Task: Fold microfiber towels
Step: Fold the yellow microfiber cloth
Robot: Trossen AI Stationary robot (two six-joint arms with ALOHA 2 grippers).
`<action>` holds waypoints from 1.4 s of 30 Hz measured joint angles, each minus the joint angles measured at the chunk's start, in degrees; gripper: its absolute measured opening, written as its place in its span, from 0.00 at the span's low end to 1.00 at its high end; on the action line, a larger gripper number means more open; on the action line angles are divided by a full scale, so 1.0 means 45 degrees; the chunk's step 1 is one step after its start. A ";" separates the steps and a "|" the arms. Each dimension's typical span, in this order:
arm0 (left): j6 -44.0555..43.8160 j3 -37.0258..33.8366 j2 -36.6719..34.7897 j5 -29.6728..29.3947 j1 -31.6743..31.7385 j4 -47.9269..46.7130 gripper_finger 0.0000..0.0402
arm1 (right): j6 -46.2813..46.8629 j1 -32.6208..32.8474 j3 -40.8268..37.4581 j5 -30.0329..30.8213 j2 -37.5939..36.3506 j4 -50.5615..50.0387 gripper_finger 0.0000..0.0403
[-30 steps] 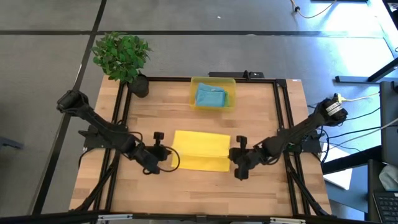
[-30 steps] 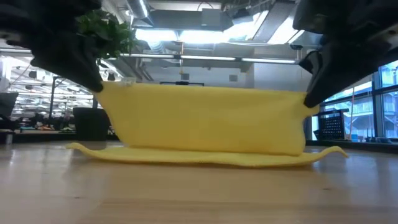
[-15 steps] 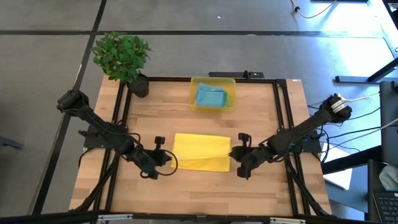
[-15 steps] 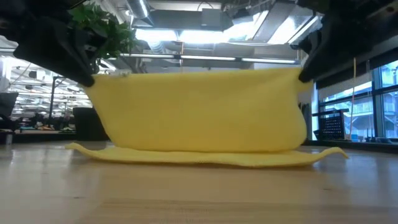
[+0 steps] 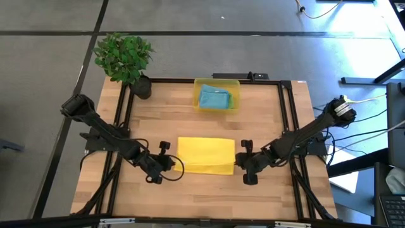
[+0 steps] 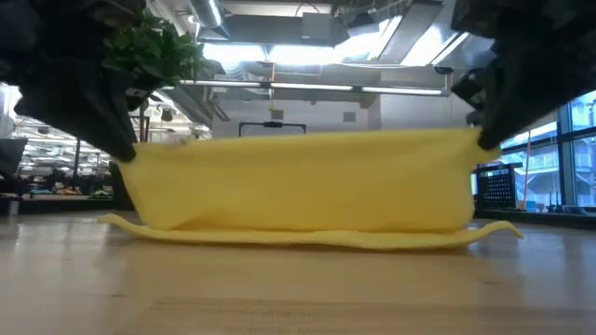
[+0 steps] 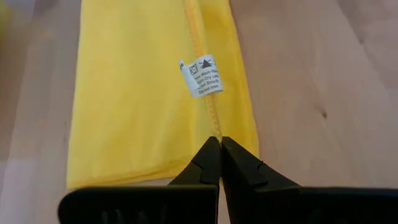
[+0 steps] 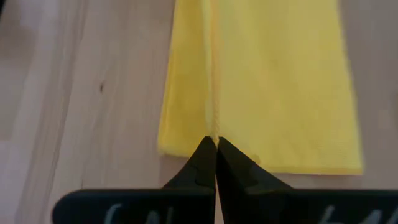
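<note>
Inside yellow bin (image 5: 197, 95): one teal towel (image 5: 214, 99).

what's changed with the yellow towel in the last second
Both grippers, left and right, carried the yellow towel's pinched edge toward the table's near side, dropping it lower so the fold is nearly closed. Both grips held. The teal towel in the yellow bin stayed put.

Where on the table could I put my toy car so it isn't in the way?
Bare wood lies between the potted plant and the yellow bin, and along the near edge below the yellow towel. The middle is crowded: the left gripper and right gripper pinch the towel's ends.
</note>
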 joint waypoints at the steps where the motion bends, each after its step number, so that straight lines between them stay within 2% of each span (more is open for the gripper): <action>1: 0.0005 0.0000 0.0110 0.0022 0.0026 0.0033 0.00 | -0.0005 0.0000 0.0000 -0.0120 0.0211 0.0061 0.00; 8: 0.0005 0.0000 0.0941 0.1527 0.0574 0.0347 0.01 | 0.0009 0.0005 0.0005 -0.1134 0.1279 0.0776 0.04; 15: 0.0005 -0.0015 0.1086 0.2970 0.0765 0.0823 0.16 | 0.0384 0.0078 0.0005 -0.2384 0.1492 0.1278 0.11; 19: 0.0010 0.0203 0.0570 0.2806 0.0707 0.0568 0.23 | 0.0405 0.0301 0.0005 -0.2567 0.1438 0.1300 0.21; 24: 0.0497 0.0398 -0.0209 0.1688 0.0721 0.0391 0.25 | 0.0727 0.0452 0.0000 -0.2582 0.1290 0.1296 0.37; 27: 0.1180 0.0393 -0.0360 0.0911 0.0874 0.0396 0.24 | 0.0545 0.0468 0.0002 -0.1600 0.0996 0.0904 0.42; 30: 0.1607 0.0355 -0.0365 0.0653 0.1541 0.0526 0.25 | 0.0161 0.0432 -0.0370 0.0788 0.0556 0.0943 0.42; 31: 0.1656 0.0232 -0.0338 0.0685 0.1795 0.0855 0.25 | -0.0105 0.0276 -0.0655 0.1038 0.0367 0.1361 0.41; 35: 0.2362 -0.0788 -0.0311 0.1778 0.2899 0.2381 0.24 | -0.0782 -0.0739 -0.2400 0.0476 -0.0583 0.3902 0.34; 38: 0.2683 -0.2086 -0.0310 0.2190 0.3890 0.4738 0.23 | -0.1311 -0.1637 -0.4117 -0.0073 -0.1175 0.6261 0.29; 42: 0.2339 -0.3550 -0.0306 0.3595 0.5426 0.7311 0.23 | -0.1355 -0.2984 -0.5861 -0.0239 -0.1313 0.8622 0.22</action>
